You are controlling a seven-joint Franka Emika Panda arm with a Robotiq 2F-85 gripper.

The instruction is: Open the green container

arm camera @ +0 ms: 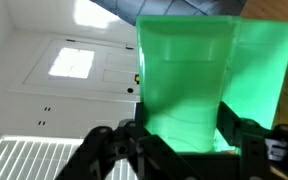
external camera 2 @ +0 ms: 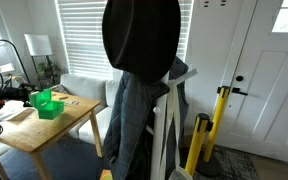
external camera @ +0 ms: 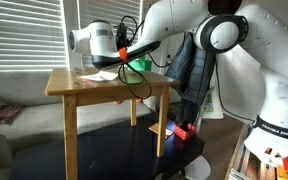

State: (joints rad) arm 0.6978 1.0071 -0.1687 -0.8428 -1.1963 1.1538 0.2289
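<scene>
In an exterior view, a wooden desk (external camera: 104, 88) stands before window blinds. The green container (external camera: 140, 66) sits at about 1 o'clock on the desk top, near the far right edge. The robot arm reaches in from 3 o'clock, and its gripper (external camera: 134, 59) is right at the container and hides part of it. White papers (external camera: 98, 75) lie on the desk at 9 o'clock from the container, though nothing on them can be read.

In the wrist view, the green container (arm camera: 184, 70) fills the centre and stops short of the top edge. The gripper (arm camera: 181, 132) enters from 6 o'clock. One dark finger sits against each side of a paler green panel, so the gripper appears clamped on the container. It is unclear whether that panel is a lid or a wall. The room behind appears turned on its side.

In the other exterior view, a large dark rounded shape (external camera 2: 142, 40) close to the camera blocks the middle and is a hat on a coat rack. At 9 o'clock from it, the green container (external camera 2: 47, 103) rests on the desk (external camera 2: 29, 128). The arm there is cut off by the left edge and hard to make out.
</scene>
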